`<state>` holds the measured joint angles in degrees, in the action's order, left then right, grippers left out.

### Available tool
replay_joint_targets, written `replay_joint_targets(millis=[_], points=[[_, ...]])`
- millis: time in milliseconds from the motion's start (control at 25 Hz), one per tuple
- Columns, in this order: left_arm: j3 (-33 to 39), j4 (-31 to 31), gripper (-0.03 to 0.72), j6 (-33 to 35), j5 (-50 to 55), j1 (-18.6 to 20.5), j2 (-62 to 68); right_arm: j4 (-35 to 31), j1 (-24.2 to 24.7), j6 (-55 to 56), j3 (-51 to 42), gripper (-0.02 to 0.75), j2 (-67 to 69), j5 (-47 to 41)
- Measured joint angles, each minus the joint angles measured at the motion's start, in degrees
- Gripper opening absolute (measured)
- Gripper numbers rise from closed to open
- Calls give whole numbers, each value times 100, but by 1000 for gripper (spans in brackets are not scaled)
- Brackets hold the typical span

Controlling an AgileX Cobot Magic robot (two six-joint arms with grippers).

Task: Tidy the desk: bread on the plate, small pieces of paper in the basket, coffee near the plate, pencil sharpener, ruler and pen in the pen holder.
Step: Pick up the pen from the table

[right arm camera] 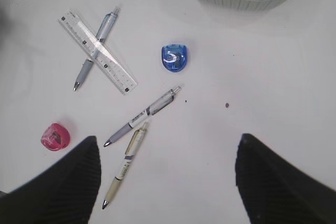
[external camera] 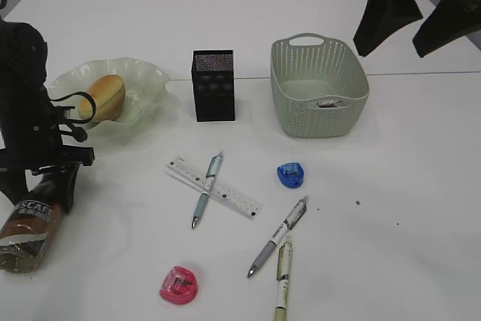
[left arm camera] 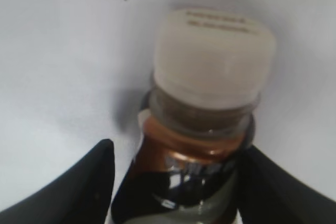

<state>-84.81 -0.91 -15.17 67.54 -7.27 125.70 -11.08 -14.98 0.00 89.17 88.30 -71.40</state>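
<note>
In the exterior view the left gripper straddles the tilted coffee bottle at lower left, below the plate holding bread — probably placing it nearby. The left wrist view shows its jaws flanking the bottle's shoulder; contact is unclear. The right wrist view shows the right gripper wide open, empty, hovering over the pens — likely next.

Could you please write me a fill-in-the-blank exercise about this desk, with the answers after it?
1. The bread lies on the ____.
2. The ruler lies under a pen and across it, so the two form the shape of the letter ____.
3. The left gripper has its fingers on either side of the coffee ____.
4. One pencil sharpener is blue, and the other pencil sharpener is ____.

Missing words: plate; X; bottle; pink
</note>
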Motion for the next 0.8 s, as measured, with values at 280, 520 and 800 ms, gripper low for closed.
replay_joint_targets(millis=[280,520,800], points=[[0,-12,290,0,12,0,9,0,0,0,0,585,0,0],[0,12,257,23,12,-63,9,0,0,0,0,585,0,0],[597,139,254,58,-541,-297,-414,50,0,-32,0,585,0,0]])
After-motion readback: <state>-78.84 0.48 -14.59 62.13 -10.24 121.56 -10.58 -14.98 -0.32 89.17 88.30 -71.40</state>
